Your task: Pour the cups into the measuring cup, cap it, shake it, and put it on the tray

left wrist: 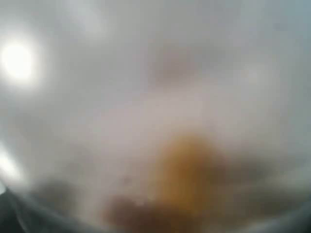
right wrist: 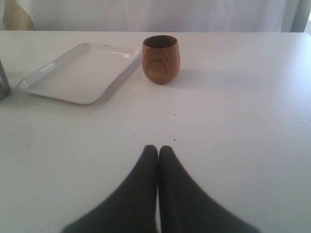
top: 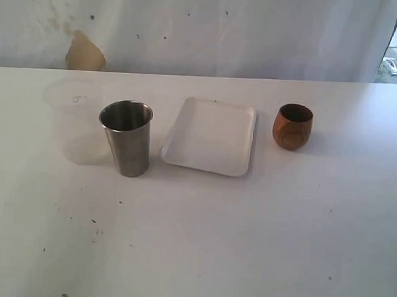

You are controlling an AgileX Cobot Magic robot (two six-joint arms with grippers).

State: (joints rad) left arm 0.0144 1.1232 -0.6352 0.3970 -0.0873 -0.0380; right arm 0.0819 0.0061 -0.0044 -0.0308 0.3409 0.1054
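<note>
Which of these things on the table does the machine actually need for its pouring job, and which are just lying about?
For the job:
steel tumbler
wooden cup
white tray
faint clear container, probably the measuring cup

Just there:
brown patch on the backdrop
dark specks on the table

My left wrist view is all blur: grey-white haze, a glare spot and an orange-brown smear (left wrist: 187,170) I cannot name. Left of the tray (top: 212,137), the measuring cup (top: 70,125) is so faint that its outline melts into the desk (top: 193,241), and the steel tumbler (top: 126,138) covers part of it. My right wrist view cuts that tumbler to a sliver and crops the base of my right claw (right wrist: 158,148).
</note>
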